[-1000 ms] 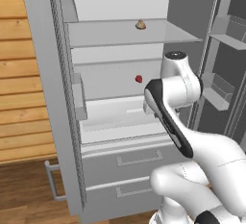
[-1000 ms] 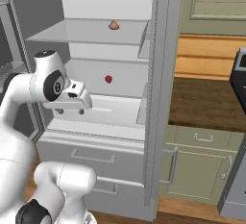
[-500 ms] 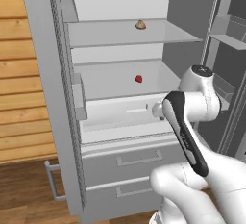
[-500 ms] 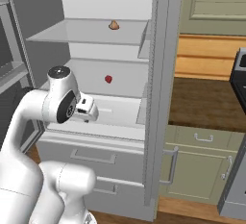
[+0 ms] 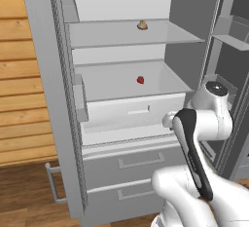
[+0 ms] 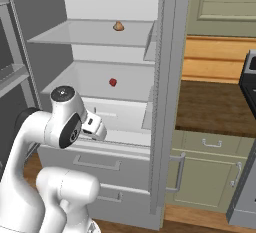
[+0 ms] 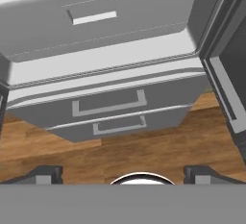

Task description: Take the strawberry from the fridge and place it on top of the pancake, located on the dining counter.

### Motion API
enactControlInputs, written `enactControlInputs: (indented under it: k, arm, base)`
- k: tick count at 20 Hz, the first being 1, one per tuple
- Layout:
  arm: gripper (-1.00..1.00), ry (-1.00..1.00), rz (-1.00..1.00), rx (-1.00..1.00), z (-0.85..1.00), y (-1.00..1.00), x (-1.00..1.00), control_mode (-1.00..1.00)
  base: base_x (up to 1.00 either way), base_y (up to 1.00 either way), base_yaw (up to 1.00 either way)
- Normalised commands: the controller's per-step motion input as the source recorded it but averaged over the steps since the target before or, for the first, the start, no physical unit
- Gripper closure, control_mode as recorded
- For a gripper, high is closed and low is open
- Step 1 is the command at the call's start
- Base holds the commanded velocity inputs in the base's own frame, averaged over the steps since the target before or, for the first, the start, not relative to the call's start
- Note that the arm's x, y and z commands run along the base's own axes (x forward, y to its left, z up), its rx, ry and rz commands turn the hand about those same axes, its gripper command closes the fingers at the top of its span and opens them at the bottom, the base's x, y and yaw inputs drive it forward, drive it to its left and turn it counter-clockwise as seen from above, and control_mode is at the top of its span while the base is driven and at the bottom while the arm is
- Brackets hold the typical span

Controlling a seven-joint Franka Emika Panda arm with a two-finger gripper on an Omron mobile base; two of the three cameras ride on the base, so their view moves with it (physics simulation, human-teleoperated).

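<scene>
The strawberry (image 5: 140,80) (image 6: 113,82) is a tiny red piece lying on the middle shelf of the open fridge (image 5: 63,123) (image 6: 162,102). My gripper (image 7: 124,175) is open with nothing between its fingertips (image 7: 48,173). It points down at the fridge's two lower drawers (image 7: 108,105) and the wooden floor. In the base views my hand (image 6: 93,125) hangs in front of the white bin below the strawberry's shelf, lower than the berry and nearer to me. The pancake and the dining counter are out of view.
A small tan lumpy item (image 5: 142,25) (image 6: 118,26) sits on the upper shelf. The open right fridge door (image 5: 228,75) with its racks stands close to my arm. A dark countertop (image 6: 215,107) over pale green cabinets lies right of the fridge.
The arm has swung down and to the right. My hand dropped a little, from the top of the white bin to lower in front of it. The gripper stayed open and the strawberry has not moved.
</scene>
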Motion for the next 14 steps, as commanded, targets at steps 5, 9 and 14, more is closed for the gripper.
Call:
enactControlInputs:
  k: [5, 9, 14]
  arm:
    - [-1.00, 0.02, 0.00, -0.03, -0.03, -0.04, -0.25, -1.00]
    - [-1.00, 0.00, 0.00, 0.00, -0.21, 0.00, -0.30, -1.00]
    - [-1.00, 0.00, 0.00, 0.00, -0.18, 0.11, -0.08, -1.00]
  base:
    - [0.00, 0.00, 0.00]
    - [0.00, 0.00, 0.00]
    - [0.00, 0.00, 0.00]
